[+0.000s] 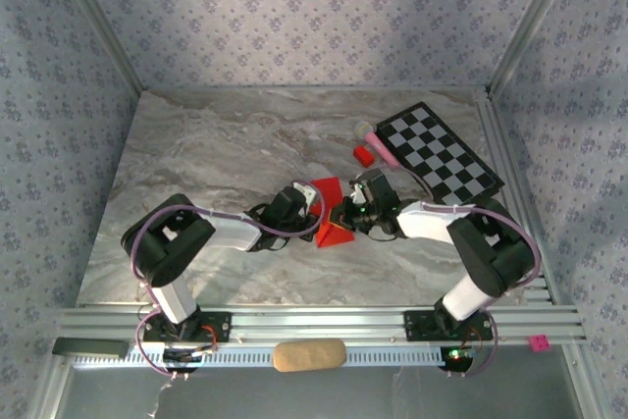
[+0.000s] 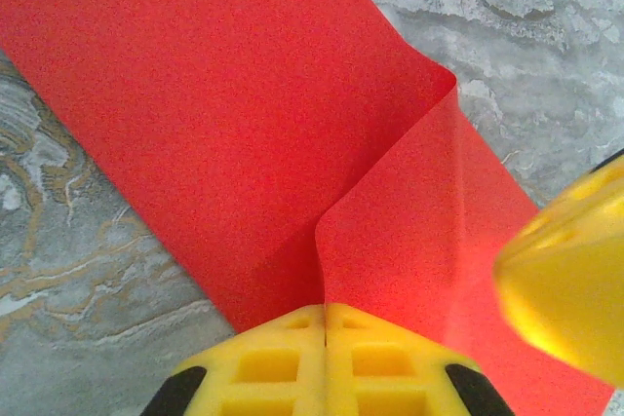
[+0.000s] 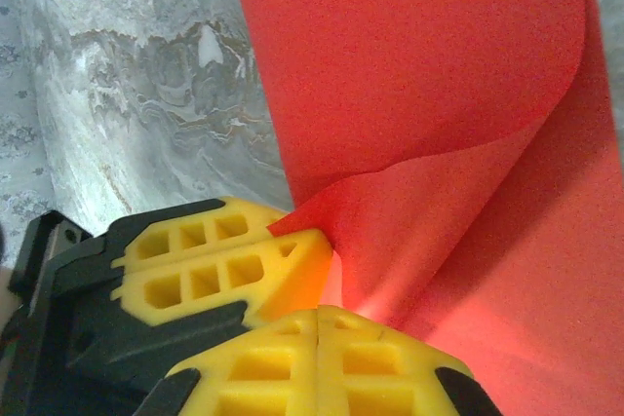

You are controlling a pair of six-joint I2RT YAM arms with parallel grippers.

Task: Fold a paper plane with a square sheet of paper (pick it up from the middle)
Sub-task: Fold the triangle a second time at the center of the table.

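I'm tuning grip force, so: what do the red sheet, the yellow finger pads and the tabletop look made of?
The square sheet of paper: thin matte red paper; it curls softly without cracking. The pads of the left gripper: probably yellow moulded plastic or rubber; grainy, with square recesses. The table: smooth grey veined marble look; could be printed laminate rather than stone.

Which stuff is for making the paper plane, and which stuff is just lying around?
For the job: red paper, left claw and right claw, the left one pinching it.
Lying about: small red block, pink stick, checkerboard, tan pad.
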